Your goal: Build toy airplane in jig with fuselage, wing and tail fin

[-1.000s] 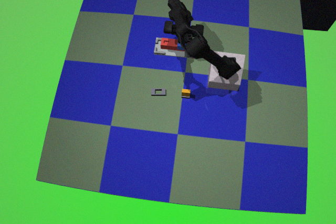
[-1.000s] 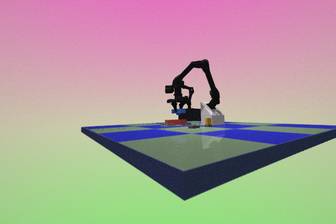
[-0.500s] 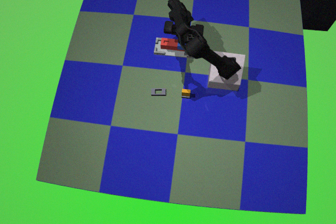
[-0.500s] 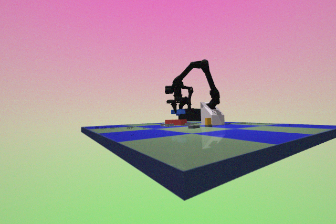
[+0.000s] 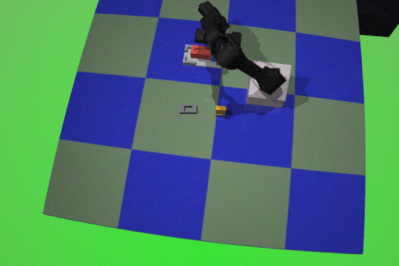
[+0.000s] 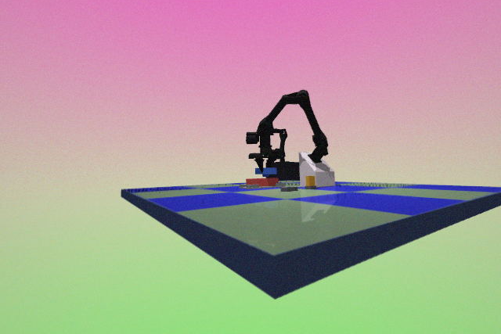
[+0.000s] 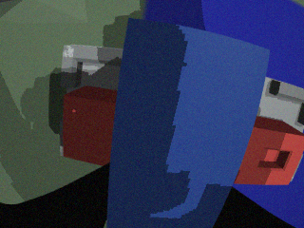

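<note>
The red fuselage (image 5: 200, 52) (image 6: 257, 181) (image 7: 90, 125) lies level in the pale grey cradle (image 5: 184, 59) (image 7: 90, 53), its small tail socket (image 7: 283, 159) open. My gripper (image 6: 265, 168) is shut on the blue wing (image 6: 272, 170) (image 7: 223, 95) and holds it level, crosswise over the fuselage's middle. In the exterior view the wing's tab points down, with a small gap above the fuselage. The wing hides the socket below it in the wrist view. The orange tail fin (image 5: 221, 109) (image 6: 309, 181) stands upright in a small holder, away from the cradle.
A flat grey holder with a rectangular opening (image 5: 183, 111) (image 6: 289, 189) lies left of the tail fin. The white arm base block (image 5: 265, 101) (image 6: 319, 177) stands right of the cradle. A large black box (image 5: 378, 9) is at the top right in the top view.
</note>
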You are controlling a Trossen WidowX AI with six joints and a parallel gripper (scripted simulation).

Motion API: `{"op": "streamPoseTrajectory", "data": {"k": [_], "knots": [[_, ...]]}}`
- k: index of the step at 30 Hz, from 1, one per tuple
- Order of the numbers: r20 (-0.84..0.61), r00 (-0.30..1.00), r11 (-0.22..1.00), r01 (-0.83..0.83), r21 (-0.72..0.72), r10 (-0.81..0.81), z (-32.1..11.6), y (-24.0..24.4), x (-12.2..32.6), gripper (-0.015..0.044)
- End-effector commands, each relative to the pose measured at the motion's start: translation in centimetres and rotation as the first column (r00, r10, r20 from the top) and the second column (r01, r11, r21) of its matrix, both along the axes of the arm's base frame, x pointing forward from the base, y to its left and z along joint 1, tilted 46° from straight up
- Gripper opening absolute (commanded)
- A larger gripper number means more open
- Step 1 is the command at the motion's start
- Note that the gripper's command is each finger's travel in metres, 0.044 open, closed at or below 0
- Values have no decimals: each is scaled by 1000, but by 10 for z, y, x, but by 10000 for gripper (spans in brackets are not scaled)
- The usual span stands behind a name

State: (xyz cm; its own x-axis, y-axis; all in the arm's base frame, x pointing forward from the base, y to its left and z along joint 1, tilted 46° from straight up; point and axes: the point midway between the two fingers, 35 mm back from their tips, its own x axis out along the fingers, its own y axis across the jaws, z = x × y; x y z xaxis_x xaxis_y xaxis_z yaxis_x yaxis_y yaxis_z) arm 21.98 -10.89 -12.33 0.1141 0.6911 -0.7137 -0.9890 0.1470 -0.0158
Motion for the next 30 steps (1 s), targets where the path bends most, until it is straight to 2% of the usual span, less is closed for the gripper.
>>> {"op": "streamPoseTrajectory", "data": {"k": [1, 25, 30], "knots": [[-7, 1000, 1000, 3, 12, -2, -5, 8, -1, 197], [-1, 1000, 1000, 1, 6, -1, -7, 9, 0, 209], [-1, 1000, 1000, 1, 6, -1, -7, 9, 0, 176]]}}
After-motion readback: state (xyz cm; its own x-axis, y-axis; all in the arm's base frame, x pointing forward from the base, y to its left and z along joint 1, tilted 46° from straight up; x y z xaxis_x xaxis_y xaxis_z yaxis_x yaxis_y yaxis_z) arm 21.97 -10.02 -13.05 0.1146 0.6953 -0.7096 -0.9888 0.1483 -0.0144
